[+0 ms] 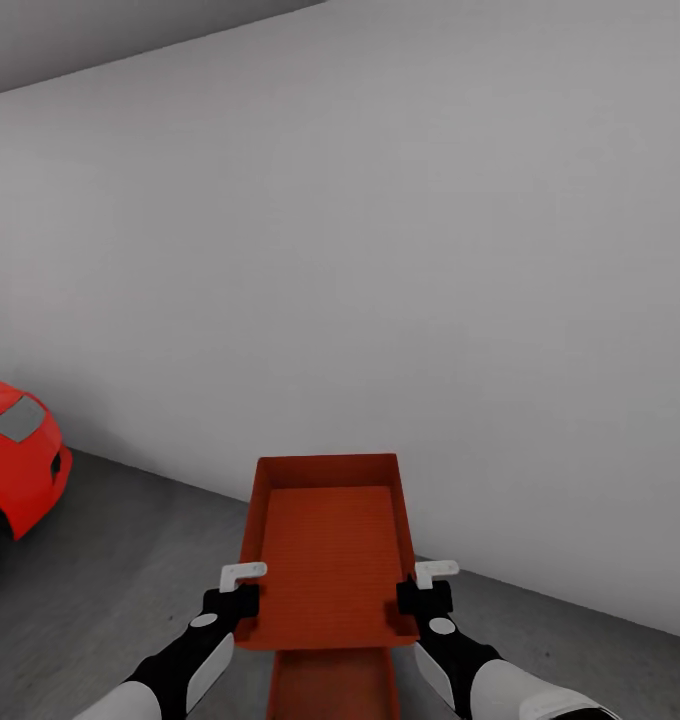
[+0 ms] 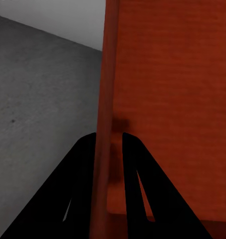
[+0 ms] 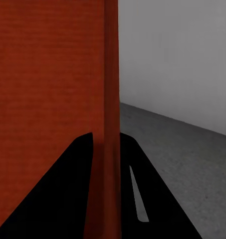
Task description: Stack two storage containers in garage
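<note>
An orange-red storage container (image 1: 330,555) hangs in the air in front of me, held level by both arms. My left gripper (image 1: 242,592) is shut on its left wall (image 2: 104,124), one finger on each side. On the opposite wall (image 3: 111,124) my right gripper (image 1: 422,590) is shut the same way. Directly below it, at the lower edge of the head view, part of a second orange-red storage container (image 1: 332,685) shows; whether it rests on the dark grey concrete floor (image 1: 130,570) cannot be told. This is the garage.
A plain white-grey wall (image 1: 380,280) runs across ahead, close behind the held container. The front of a red car (image 1: 15,460) stands at the left. Bare concrete lies between the car and the containers, and more to the right.
</note>
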{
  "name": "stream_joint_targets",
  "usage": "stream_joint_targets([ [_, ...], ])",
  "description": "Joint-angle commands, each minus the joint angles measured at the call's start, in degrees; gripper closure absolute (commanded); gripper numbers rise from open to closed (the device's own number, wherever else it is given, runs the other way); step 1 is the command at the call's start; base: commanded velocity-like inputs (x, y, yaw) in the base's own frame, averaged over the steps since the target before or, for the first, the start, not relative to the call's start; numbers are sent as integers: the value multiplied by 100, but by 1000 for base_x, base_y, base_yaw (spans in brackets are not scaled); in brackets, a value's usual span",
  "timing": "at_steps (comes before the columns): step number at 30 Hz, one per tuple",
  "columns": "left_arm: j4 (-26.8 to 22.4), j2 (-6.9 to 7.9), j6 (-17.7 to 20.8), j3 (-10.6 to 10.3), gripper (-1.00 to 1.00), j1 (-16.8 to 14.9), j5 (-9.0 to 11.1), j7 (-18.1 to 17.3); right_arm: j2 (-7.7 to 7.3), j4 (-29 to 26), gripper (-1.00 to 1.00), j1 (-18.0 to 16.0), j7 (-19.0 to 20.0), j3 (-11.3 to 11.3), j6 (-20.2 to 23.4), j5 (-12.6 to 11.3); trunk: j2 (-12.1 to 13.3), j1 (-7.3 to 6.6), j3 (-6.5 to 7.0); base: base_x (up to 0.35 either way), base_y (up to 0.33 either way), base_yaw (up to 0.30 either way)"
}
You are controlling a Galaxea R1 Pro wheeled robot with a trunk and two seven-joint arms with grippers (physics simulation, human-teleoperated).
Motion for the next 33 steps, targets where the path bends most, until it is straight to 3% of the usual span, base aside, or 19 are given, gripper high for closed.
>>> stream_joint_targets([
  [1,-94,-30,-20,81,100,-7,-41,276,11,24,100,-4,-62,-222,-36,-120,-7,1,-9,0,0,0],
  [13,-101,-30,-20,81,100,-7,-41,276,9,22,100,-4,-70,-222,-30,-120,-7,1,-15,0,0,0],
  [33,-48,-29,-20,81,100,-7,-41,270,-2,30,100,-4,-63,-222,-29,-129,-7,1,-187,0,0,0],
])
